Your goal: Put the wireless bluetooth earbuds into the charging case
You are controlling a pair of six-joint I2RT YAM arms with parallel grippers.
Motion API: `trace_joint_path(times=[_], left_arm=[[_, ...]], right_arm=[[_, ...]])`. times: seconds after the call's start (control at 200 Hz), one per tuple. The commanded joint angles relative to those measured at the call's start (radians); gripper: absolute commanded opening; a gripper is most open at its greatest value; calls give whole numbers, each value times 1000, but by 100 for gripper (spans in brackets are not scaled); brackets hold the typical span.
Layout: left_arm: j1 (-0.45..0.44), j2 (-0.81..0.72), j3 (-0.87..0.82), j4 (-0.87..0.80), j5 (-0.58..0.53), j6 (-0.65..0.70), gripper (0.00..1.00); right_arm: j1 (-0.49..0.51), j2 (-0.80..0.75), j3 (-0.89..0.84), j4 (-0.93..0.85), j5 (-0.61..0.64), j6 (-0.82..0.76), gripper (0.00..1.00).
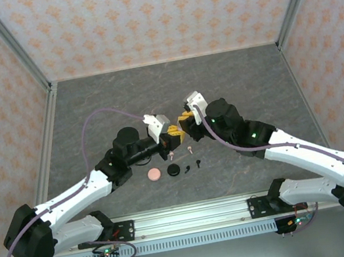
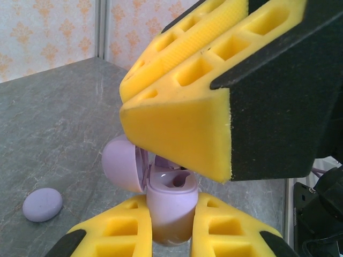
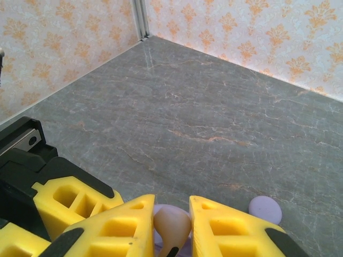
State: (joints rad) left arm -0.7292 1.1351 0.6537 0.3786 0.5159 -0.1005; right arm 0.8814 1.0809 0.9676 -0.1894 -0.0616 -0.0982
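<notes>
Earbud (image 3: 171,224), pale, one: pinched between the yellow foam pads of the right gripper (image 3: 171,206), directly over the open case; whether it touches the case cannot be told.
Charging case (image 2: 170,201), lavender, lid hinged open to one side: clamped between the fingers of the left gripper (image 2: 170,214), where the two arms meet mid-table.
Pink earbuds (image 1: 189,147), two: loose on the table (image 1: 230,78), just nearer than the grippers.
Black earbud (image 1: 198,162): loose, beside the black case (image 1: 174,170).
Pink round case (image 1: 155,173): just beside the black one.
Lavender disc (image 2: 43,204): closed, lying apart.
</notes>
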Motion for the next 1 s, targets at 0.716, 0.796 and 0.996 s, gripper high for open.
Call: trace_joint_path(times=[0.716,0.796,0.996], left_arm=[[-15,51,71,116,-24,-94,0],[-15,56,73,117,-23,-96,0],[-15,55,72,118,-29,-92,0]], right_arm=[[7,-38,-26,87,69,-15,21],[7,-35,-29,86,70,-15,21],[7,-36,-26,36,62,-17,21]])
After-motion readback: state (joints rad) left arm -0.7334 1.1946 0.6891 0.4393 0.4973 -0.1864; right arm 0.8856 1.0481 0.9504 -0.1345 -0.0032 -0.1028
